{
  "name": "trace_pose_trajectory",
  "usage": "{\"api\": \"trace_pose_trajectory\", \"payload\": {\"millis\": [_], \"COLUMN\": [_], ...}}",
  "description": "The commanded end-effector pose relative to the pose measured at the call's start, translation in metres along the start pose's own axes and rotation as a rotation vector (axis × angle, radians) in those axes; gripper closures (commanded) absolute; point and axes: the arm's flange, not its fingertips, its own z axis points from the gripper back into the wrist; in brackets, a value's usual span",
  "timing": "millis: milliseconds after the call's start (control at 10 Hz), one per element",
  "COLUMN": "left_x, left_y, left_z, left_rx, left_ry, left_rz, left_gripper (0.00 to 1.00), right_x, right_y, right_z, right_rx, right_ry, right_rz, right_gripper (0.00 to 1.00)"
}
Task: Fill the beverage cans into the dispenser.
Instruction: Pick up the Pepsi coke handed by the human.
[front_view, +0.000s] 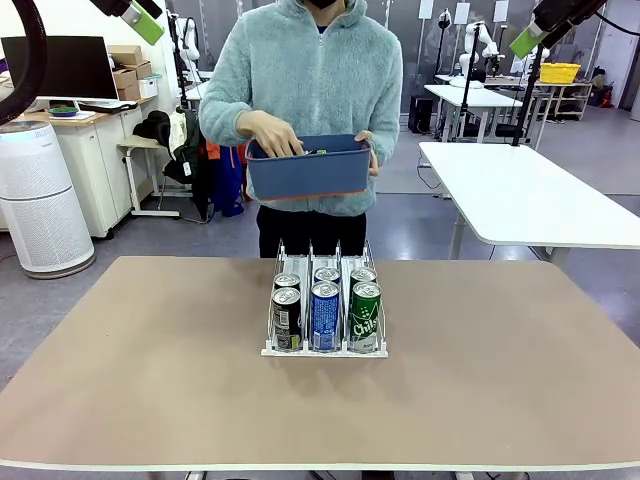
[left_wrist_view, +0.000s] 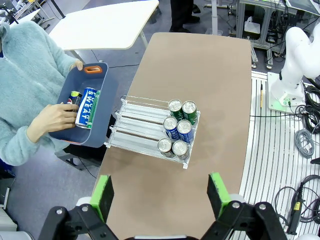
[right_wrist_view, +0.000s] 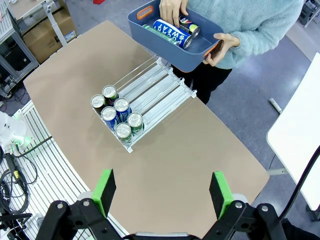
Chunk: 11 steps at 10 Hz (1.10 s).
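Left end effector (left_wrist_view: 160, 192) and right end effector (right_wrist_view: 163, 191) both wide, empty, high over desk (front_view: 130, 350). Six cans (front_view: 326, 312) stand at dispenser (front_view: 324, 351) front, more lie in person's blue bin (front_view: 305, 178). Cans probably stiff, slick, dentable: pinch mid-body.

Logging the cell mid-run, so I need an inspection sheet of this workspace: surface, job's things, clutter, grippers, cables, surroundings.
Surface: brown table, carrying the dispenser at its middle.
Job's things: white dispenser holds six upright cans at its front, two per lane: dark cans, blue cans, green cans; lane rears free. Loose cans lie in the blue bin held by the person at the far edge, one hand inside.
Clutter: nothing seen.
Grippers: left gripper and right gripper open, empty, high above the table.
Cables: cable loops on the ribbed metal platform beside the table.
Surroundings: white tables, air purifier.
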Motion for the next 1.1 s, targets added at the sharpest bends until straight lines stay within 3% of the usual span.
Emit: {"api": "trace_pose_trajectory", "payload": {"millis": [0, 1000], "left_x": [-0.0005, -0.0005], "left_y": [-0.0002, -0.0002], "left_z": [0.0009, 0.0009], "left_rx": [-0.012, -0.012], "left_ry": [-0.013, -0.013], "left_rz": [0.004, 0.004], "left_gripper": [0.00, 0.00], "right_x": [0.0000, 0.0000], "right_y": [0.0000, 0.0000], "right_z": [0.0006, 0.0006], "right_rx": [0.000, 0.000], "right_ry": [-0.002, -0.002], "right_rz": [-0.009, -0.009], "right_gripper": [0.00, 0.00]}}
